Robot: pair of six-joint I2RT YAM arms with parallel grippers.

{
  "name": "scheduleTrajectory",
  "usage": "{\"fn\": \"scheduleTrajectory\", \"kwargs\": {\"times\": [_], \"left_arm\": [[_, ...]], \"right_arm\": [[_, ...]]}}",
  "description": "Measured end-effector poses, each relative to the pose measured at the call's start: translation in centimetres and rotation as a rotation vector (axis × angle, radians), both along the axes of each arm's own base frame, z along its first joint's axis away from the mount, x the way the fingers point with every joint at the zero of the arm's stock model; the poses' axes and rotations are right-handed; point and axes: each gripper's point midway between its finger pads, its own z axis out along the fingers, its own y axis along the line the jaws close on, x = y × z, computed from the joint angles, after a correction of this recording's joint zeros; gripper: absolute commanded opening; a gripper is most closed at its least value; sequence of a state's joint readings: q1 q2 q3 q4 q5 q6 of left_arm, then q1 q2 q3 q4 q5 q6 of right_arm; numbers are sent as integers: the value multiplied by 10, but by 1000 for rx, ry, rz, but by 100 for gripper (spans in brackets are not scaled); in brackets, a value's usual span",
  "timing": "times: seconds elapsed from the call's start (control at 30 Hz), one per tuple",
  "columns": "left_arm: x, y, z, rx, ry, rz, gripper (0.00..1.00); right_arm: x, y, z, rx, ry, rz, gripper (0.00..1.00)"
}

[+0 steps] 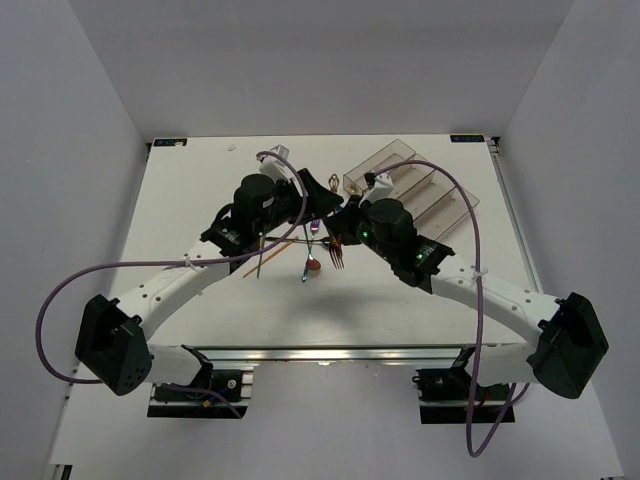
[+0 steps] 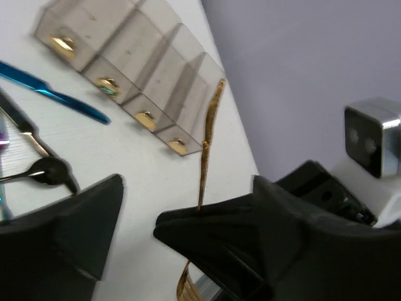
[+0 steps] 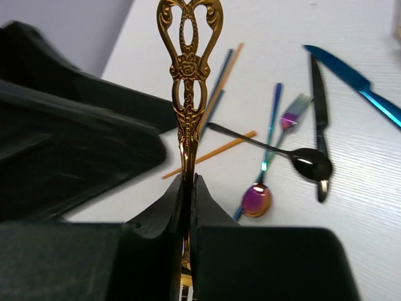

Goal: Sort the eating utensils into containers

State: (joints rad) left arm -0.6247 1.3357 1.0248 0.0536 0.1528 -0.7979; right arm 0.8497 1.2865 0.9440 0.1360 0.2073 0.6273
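The right gripper (image 3: 187, 183) pinched the gold utensil (image 3: 188, 75) upright by its handle; the blue knife (image 3: 360, 84) lay beyond. Of the wrist views, only the left showed the containers (image 2: 125, 50), ahead of the left gripper (image 2: 187, 188), jaws spread.

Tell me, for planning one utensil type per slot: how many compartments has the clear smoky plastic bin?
4, joined in a row in the left wrist view: first compartment upper left, second, third, fourth nearest the white table's edge. None looks hidden.
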Motion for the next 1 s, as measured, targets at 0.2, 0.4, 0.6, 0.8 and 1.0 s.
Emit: {"fn": "scheduleTrajectory", "kwargs": {"times": [0.2, 0.4, 0.6, 0.8, 1.0], "left_arm": [[28, 49, 37, 153, -5, 290, 98], [-8, 134, 70, 281, -73, 519, 98], [-45, 191, 48, 438, -88, 614, 98], [-59, 213, -33, 660, -1, 596, 98], [-71, 223, -76, 762, 58, 567, 98]], "right_arm": [[37, -58, -24, -128, 63, -229, 0], [99, -186, -66, -271, 206, -634, 0], [118, -261, -115, -396, 379, -888, 0], [126, -294, -135, -424, 457, -1010, 0], [133, -308, -137, -386, 470, -1051, 0]]}}
